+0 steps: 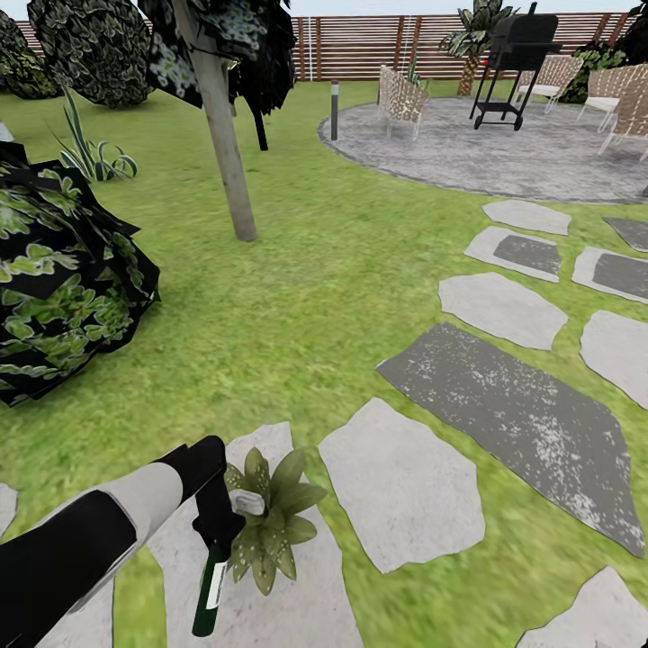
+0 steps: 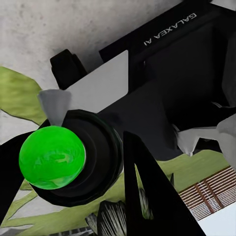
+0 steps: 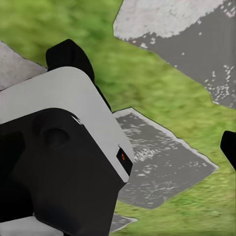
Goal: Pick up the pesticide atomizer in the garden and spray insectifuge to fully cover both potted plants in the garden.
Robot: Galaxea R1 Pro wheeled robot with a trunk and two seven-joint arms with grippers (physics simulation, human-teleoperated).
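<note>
In the head view my left gripper (image 1: 220,529) is shut on the pesticide atomizer (image 1: 212,583), a dark green bottle with a white label hanging bottom-down and tilted. Its pale trigger head (image 1: 247,501) sits right against a potted plant (image 1: 277,526), a low rosette of pointed olive leaves on a pale stepping stone (image 1: 297,612). The pot is hidden under the leaves. The left wrist view looks along the bottle, with its glossy green end (image 2: 51,157) between my black fingers (image 2: 147,196) and a leaf (image 2: 14,93) behind. One black fingertip (image 3: 229,147) of the right gripper shows over grass.
A large dark bush (image 1: 54,297) stands left, a tree trunk (image 1: 227,153) further back. Stepping stones (image 1: 522,414) spread to the right over the lawn. Far off lie a round paved patio (image 1: 504,157) with a grill (image 1: 513,54), chairs (image 1: 400,99) and a brown slatted fence (image 1: 360,40).
</note>
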